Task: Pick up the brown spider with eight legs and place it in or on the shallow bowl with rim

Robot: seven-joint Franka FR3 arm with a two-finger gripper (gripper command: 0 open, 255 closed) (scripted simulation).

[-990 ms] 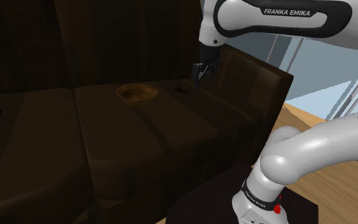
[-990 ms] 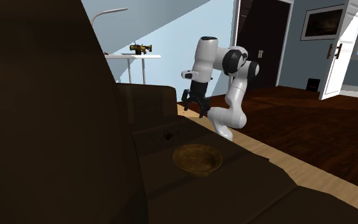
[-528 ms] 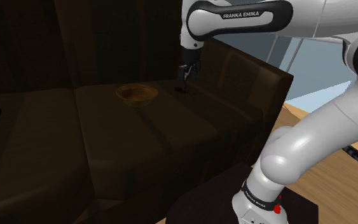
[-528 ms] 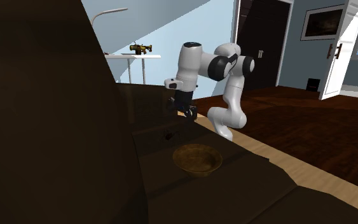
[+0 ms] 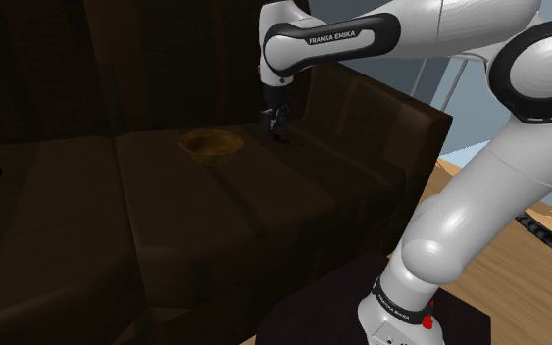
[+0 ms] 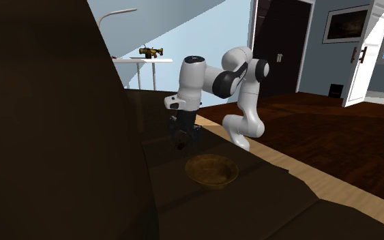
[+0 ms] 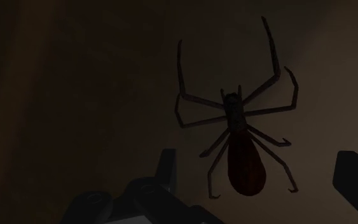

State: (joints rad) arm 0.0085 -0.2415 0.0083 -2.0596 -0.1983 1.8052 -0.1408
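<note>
Since a second ago the arm has swung in over the sofa and come down. Shoulder view: the gripper hangs just above the spider at the seat's back edge, with the bowl near. Second exterior view: the gripper is well apart from the bowl. Wrist view: the fingers are spread, and the spider lies between them untouched, its body crosswise to their closing line.

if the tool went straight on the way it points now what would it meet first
Probably the brown spider, lying on the dark sofa seat straight ahead of the open tool; how far off is unclear.
</note>
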